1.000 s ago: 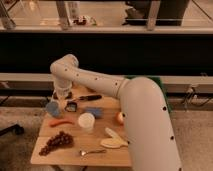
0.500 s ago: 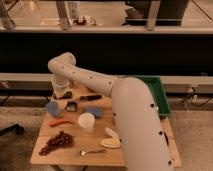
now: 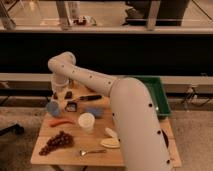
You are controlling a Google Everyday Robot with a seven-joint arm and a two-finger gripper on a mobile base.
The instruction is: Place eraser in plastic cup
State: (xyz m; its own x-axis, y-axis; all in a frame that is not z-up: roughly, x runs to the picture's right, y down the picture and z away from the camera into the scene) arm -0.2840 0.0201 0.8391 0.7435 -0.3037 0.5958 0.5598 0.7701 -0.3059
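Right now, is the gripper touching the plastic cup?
Cannot tell. In the camera view the gripper hangs just above the plastic cup; neither gap nor contact shows plainly.

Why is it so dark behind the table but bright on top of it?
In the camera view, light lands on the wooden table, where the gripper hangs over the back-left part near the plastic cup. The wall behind lies in shadow, and the floor at the top glows bright.

Black tool [image 3: 61, 95] near light-blue plastic cup [image 3: 53, 108]
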